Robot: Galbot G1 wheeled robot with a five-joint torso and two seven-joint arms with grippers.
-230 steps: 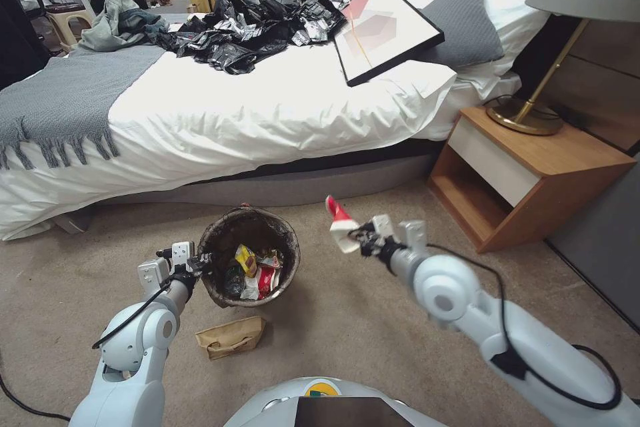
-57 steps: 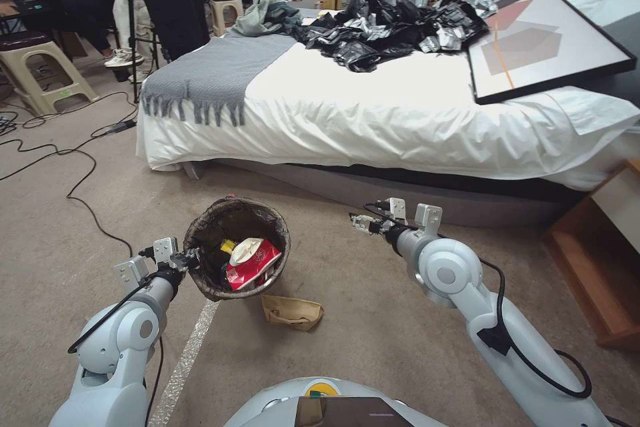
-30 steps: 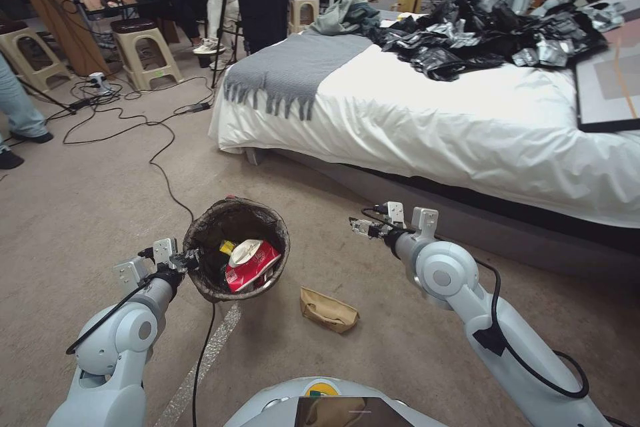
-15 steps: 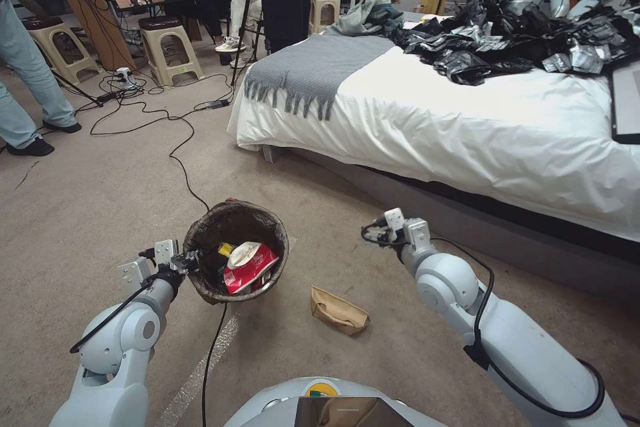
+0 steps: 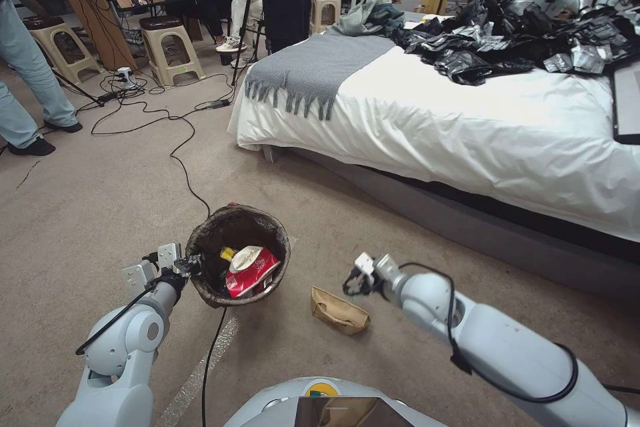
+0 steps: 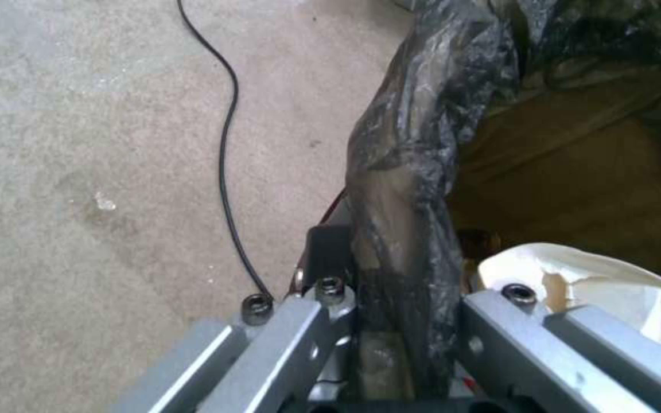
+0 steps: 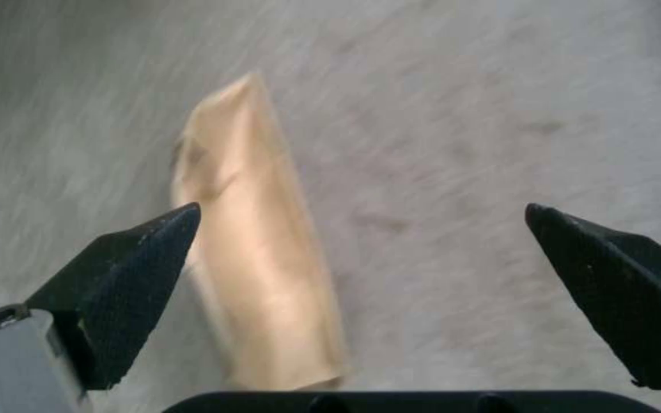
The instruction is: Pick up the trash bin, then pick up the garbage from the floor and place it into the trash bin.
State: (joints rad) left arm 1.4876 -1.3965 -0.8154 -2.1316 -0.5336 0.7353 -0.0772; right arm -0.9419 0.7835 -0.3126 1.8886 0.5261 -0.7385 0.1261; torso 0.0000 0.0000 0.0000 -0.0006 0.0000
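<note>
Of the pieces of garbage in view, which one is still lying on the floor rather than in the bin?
The brown paper bag, on the carpet under the open right gripper. The red-and-white packet lies inside the trash bin.

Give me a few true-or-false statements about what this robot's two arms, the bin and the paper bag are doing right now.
1. The left gripper clamps the trash bin by its rim. True.
2. The brown paper bag lies inside the bin. False: it lies on the carpet beside it.
3. The right gripper is open above the paper bag. True.
4. The bin is empty. False: a red-and-white snack packet lies in it.
</note>
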